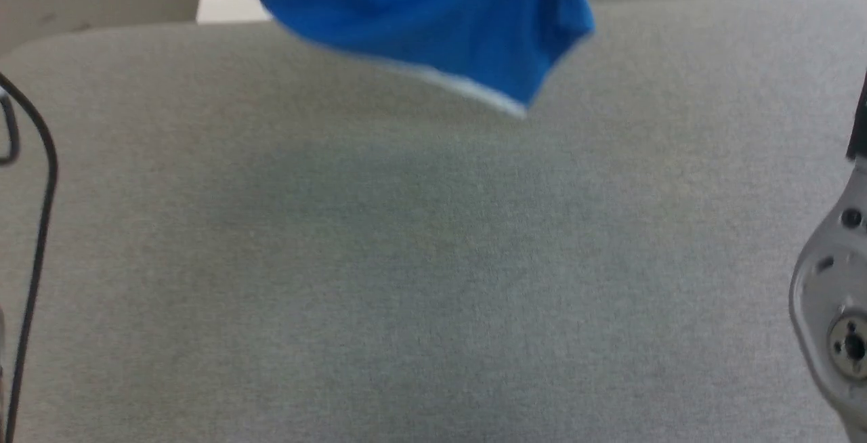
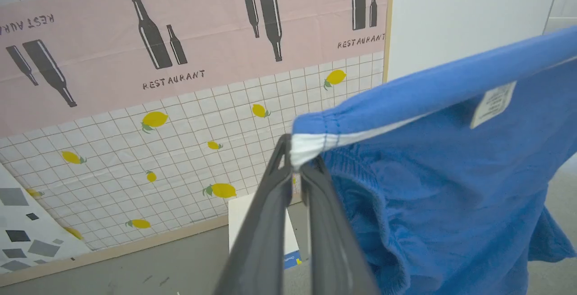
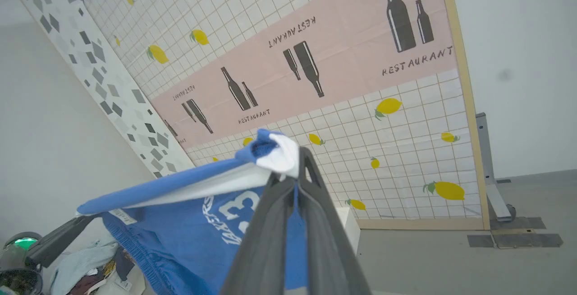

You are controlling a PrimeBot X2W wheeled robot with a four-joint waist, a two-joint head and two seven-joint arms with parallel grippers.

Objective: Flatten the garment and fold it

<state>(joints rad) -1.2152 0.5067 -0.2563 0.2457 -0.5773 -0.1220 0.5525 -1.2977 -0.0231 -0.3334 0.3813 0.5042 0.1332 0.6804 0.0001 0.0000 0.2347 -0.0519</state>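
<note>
The bright blue garment (image 1: 433, 16) hangs in the air over the far part of the grey table (image 1: 433, 260), its white-trimmed hem blurred. In the left wrist view my left gripper (image 2: 295, 162) is shut on one waistband corner of the garment (image 2: 451, 173), at the white trim; a small white tag (image 2: 493, 103) shows on the band. In the right wrist view my right gripper (image 3: 293, 180) is shut on the other corner of the garment (image 3: 189, 223), whose white "23" print (image 3: 239, 209) faces the camera. The waistband is stretched between both grippers.
A black cable (image 1: 40, 226) loops along the table's left edge. My right arm's pale wrist housing (image 1: 833, 307) stands at the right edge. A white box (image 2: 252, 223) sits beyond the table before a patterned wall panel (image 2: 180, 105). A pile of clothes (image 3: 90, 268) lies low at the left.
</note>
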